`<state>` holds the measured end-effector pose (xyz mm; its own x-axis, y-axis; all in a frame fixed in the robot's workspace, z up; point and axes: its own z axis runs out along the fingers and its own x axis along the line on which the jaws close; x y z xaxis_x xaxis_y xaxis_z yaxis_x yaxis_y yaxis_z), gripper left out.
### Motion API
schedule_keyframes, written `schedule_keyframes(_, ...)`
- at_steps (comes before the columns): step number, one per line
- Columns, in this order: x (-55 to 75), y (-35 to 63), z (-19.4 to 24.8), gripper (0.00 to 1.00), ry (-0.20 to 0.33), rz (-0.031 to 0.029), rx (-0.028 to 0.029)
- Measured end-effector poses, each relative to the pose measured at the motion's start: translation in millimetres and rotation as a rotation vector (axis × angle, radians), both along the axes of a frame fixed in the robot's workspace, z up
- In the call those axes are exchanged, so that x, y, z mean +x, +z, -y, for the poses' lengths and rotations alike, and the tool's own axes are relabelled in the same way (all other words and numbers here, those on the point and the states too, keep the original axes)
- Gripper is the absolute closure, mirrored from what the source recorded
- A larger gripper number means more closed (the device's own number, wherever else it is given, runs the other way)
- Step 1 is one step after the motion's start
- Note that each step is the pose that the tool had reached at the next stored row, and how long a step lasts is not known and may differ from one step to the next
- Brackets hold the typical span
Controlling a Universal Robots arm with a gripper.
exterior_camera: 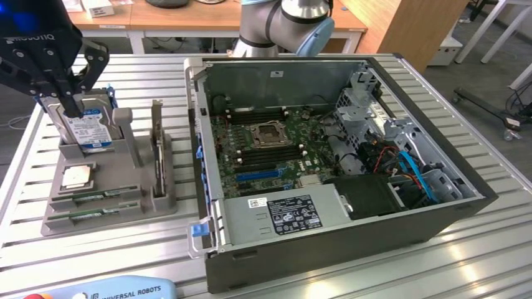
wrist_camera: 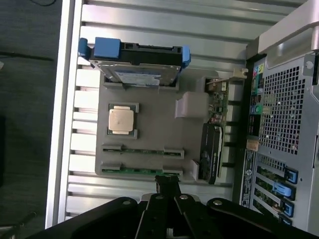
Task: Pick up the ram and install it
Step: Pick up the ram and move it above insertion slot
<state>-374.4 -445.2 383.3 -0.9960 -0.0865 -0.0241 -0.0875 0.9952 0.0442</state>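
**Exterior view.** A grey holder (exterior_camera: 137,217) lies on the slatted worktop (exterior_camera: 465,249). It has four things in it besides a dark card:
- a hard drive (exterior_camera: 87,131) stands upright in its rear slot
- a processor (exterior_camera: 76,176) lies flat in a square recess
- the inner ram stick (exterior_camera: 93,197) lies in the slot next to the processor
- the outer ram stick (exterior_camera: 87,215) lies in a parallel slot at the holder's edge

On the exterior view's right stands an open computer case (exterior_camera: 449,205) with its motherboard (exterior_camera: 266,143) exposed. The hand (exterior_camera: 71,106) hangs above the holder, in line with the hard drive. Its fingers are drawn together and grasp nothing, and it is clear of both sticks.

**Wrist view.** Seen from above, the holder (wrist_camera: 154,114) shows the same contents:
- the hard drive (wrist_camera: 137,74)
- the processor (wrist_camera: 123,119)
- the inner ram stick (wrist_camera: 142,151)
- the outer ram stick (wrist_camera: 139,171), each stick seated in its own slot

A dark card (wrist_camera: 212,154) stands on edge in a side slot, just beside the case (wrist_camera: 284,114). The hand (wrist_camera: 167,185) is empty, with its fingertips pressed against each other. The outer ram stick is the part nearest to it.
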Motion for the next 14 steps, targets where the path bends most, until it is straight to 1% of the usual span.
schedule_keyframes(14,0.0,0.0,0.0,0.9,0.215,0.0,-0.0006)
